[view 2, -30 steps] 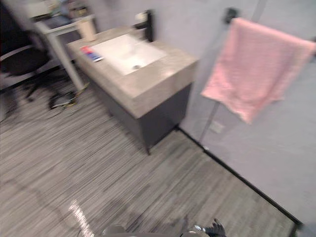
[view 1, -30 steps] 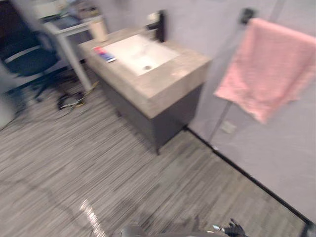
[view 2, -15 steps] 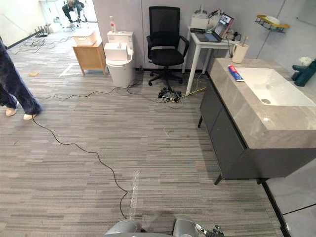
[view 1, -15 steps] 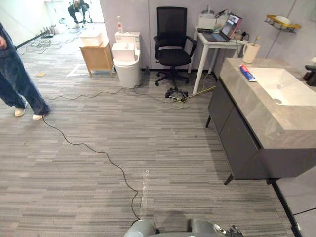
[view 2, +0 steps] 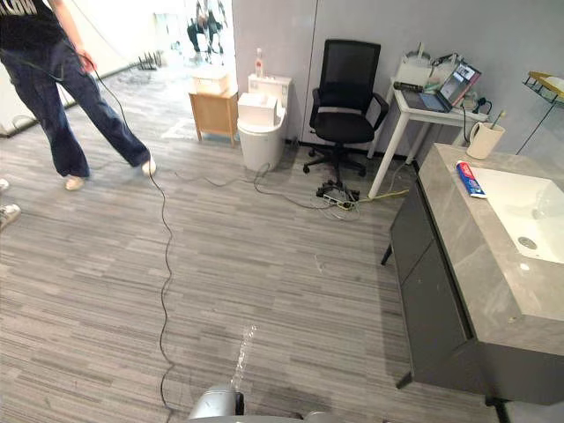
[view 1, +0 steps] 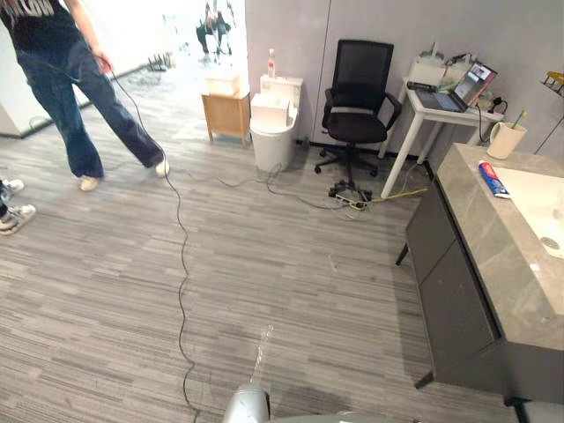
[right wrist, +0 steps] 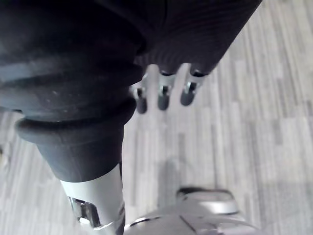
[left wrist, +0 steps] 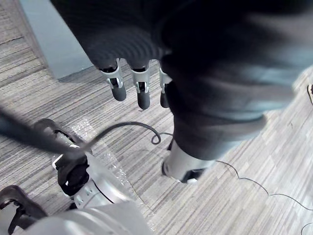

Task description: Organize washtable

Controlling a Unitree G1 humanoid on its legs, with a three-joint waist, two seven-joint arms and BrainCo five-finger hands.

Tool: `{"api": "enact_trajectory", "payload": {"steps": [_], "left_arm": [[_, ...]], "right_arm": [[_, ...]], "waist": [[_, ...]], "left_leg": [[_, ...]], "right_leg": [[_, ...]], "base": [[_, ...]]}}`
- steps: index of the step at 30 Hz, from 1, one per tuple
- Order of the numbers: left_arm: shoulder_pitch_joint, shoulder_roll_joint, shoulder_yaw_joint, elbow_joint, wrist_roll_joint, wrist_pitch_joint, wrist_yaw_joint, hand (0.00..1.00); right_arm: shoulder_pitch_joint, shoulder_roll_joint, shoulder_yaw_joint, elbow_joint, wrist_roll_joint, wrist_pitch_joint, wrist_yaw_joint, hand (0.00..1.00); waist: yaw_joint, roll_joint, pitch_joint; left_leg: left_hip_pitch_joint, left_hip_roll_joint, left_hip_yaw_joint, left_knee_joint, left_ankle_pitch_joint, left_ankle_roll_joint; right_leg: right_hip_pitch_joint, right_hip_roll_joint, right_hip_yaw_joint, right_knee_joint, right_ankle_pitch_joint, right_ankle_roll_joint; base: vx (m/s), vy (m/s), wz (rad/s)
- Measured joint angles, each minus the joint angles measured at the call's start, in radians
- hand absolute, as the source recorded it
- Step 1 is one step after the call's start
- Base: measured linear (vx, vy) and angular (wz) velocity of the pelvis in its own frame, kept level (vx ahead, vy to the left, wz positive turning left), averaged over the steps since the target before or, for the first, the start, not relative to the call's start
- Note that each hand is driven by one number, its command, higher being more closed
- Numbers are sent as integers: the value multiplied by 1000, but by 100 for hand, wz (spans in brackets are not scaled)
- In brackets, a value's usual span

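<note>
- two hands hang over the grey plank floor point(view 2: 264, 264); my left hand point(left wrist: 142, 93) has its fingers loose and straight, with nothing in them.
- my right hand point(right wrist: 164, 95) is the same, fingers relaxed and empty above the floor.
- the stone-topped desk point(view 2: 480, 264) stands well off to my right, and neither hand is near it; a white sink point(view 2: 529, 211) is set into its top.
- a toothpaste tube point(view 2: 469, 180) lies flat on the stone top, just beside the sink's edge.
- a pale cup point(view 2: 481, 139) stands upright at the far end of that top, near the tube.
- past that end a white desk point(view 2: 414, 101) carries an open laptop point(view 2: 449, 86), with a black office chair point(view 2: 345, 97) just beside it.
- a white toilet point(view 2: 263, 123) and a small wooden cabinet point(view 2: 214, 104) sit side by side further left.
- a person in jeans point(view 2: 53, 79) stands at the far left, well apart from the stone-topped desk.
</note>
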Motion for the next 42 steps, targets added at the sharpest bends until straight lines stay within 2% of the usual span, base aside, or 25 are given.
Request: {"api": "enact_trajectory", "payload": {"steps": [3,5,8,9,10,11,13,14,15,17,20,21,24,26,27,28,29,30,32,33,35,38,40,41,42], "left_arm": [[-13,-1,-19,-1,-2,-7,2,0],[-13,0,-26,-2,-5,-15,2,0],[-17,37,-57,13,13,-17,3,0],[-26,49,-59,20,14,-19,7,0],[-26,57,-71,28,19,-17,22,0],[-20,60,-81,27,26,-17,24,0],[-19,77,-112,24,60,-16,22,0],[-20,78,-114,24,62,-16,22,0],[-37,83,-125,20,74,-17,19,0],[-59,84,-125,22,74,-17,20,0],[-67,85,-131,27,74,-17,21,0],[-66,85,-131,27,74,-18,23,0],[-62,83,-135,32,81,-17,21,0],[-45,65,-134,46,99,-17,18,0],[-47,38,-117,39,109,-17,13,0],[-48,14,-82,23,110,-16,5,0],[-48,10,-67,17,109,-16,2,0],[-44,16,-50,13,110,-16,0,0],[-28,29,-41,-1,107,-14,5,0],[-18,33,-45,-7,104,-14,23,0],[-14,28,-45,-21,91,-15,43,0],[-20,14,-50,-48,90,-23,45,0],[-27,13,-57,-45,89,-26,46,0],[-24,12,-59,-41,89,-28,48,0],[-14,0,-68,-19,89,-28,54,0]], "right_arm": [[6,-3,7,0,1,-8,-2,0],[13,-3,14,0,-1,-12,-3,0],[33,22,14,-19,-5,-18,0,0],[22,31,4,-31,-4,-20,0,0],[16,37,-11,-49,-3,-23,3,0],[16,38,-17,-49,-3,-24,8,0],[27,45,-27,-49,-2,-30,19,0],[27,45,-27,-48,-2,-31,19,0],[29,48,-27,-49,-1,-38,20,0],[23,49,-26,-48,0,-48,21,0],[13,47,-28,-45,1,-46,22,0],[12,48,-28,-44,0,-42,22,0],[29,45,-32,-43,0,-32,23,0],[45,29,-33,-42,-3,-22,34,0],[40,4,-27,-45,-15,-17,43,0],[34,-3,-24,-48,-36,-16,43,0],[35,-4,-23,-48,-41,-16,42,0],[15,-9,-15,-44,-41,-11,40,0],[5,-9,18,-31,-56,-6,40,0],[2,-4,36,-15,-84,-5,37,0],[-1,-5,60,-10,-117,-5,37,0],[-24,-16,105,-12,-115,-5,35,0],[-36,-11,101,-12,-112,-10,33,0],[-34,-15,99,-12,-110,-13,32,0],[-28,-26,98,-24,-110,-16,37,0]], "waist": [[21,3,7],[32,12,7],[35,-30,-18],[43,-51,-14],[37,-54,-9],[24,-54,-6],[9,-56,-6],[8,-55,-6],[-10,-56,-5],[-15,-58,-4],[-32,-55,-3],[-33,-56,-1],[-42,-56,-9],[-57,-30,-45],[-55,18,-61],[-42,36,-58],[-33,36,-57],[-27,35,-47],[-26,15,-31],[-6,-4,-29],[14,-15,-27],[20,-12,-10],[20,-18,-7],[30,-8,-10],[53,16,-19]], "left_leg": [[56,13,-103,-315,-5,-33],[74,13,-104,-312,17,-43],[85,-48,-35,-272,-35,20],[103,-70,30,-274,-49,43],[138,-91,71,-275,-61,63],[162,-100,82,-279,-75,84],[250,-123,101,-321,-95,113],[254,-123,101,-324,-95,113],[272,-120,88,-347,-99,119],[279,-110,75,-363,-105,114],[294,-76,53,-372,-137,82],[315,-56,51,-379,-157,62],[424,-20,47,-420,-221,12],[445,24,6,-343,-229,-17],[359,50,-62,-96,-190,-12],[273,65,-119,103,-54,-46],[240,79,-121,189,24,-65],[176,114,-86,360,44,-67],[106,125,-32,503,36,-67],[66,102,3,504,31,-59],[-18,71,29,419,18,-38],[-125,34,65,75,-2,-7],[-139,-11,43,-131,8,-13],[-126,-35,0,-252,27,-35],[-93,-34,-13,-308,68,-26]], "right_leg": [[-13,1,10,37,23,35],[-26,-14,23,108,21,34],[-70,-84,75,234,-6,27],[-161,-129,95,465,-39,-23],[-237,-168,87,697,-16,-75],[-247,-177,78,760,6,-86],[-233,-173,49,834,36,-60],[-233,-171,46,835,31,-57],[-253,-160,-4,816,-26,-13],[-282,-162,-65,698,-70,10],[-309,-177,-120,476,-71,25],[-300,-194,-157,382,-67,19],[-275,-240,-242,376,-25,-36],[-249,-187,-265,394,-6,-67],[-246,-124,-267,421,-62,-86],[-228,-65,-242,421,-96,-106],[-217,-39,-221,419,-109,-116],[-178,14,-179,409,-132,-141],[-92,58,-102,371,-154,-153],[-29,66,-40,324,-155,-153],[58,65,15,233,-142,-135],[215,47,68,98,-142,-115],[251,19,75,92,-165,-73],[269,-1,87,123,-191,-27],[264,-15,106,224,-226,24]], "base": [[52,142,-9],[78,270,-22],[159,300,-42],[143,248,-70],[173,287,-66],[121,184,-47],[134,122,-26],[155,36,5],[165,-26,18],[250,-94,21],[231,-142,15],[286,-212,8],[473,-313,-2],[579,-288,-8],[621,-269,-62],[741,-301,-100],[593,-250,-132],[710,-267,-135],[524,-148,-132],[531,-59,-130],[577,-18,-107],[593,148,-44],[435,183,-34],[707,337,-83],[737,365,-109]]}}
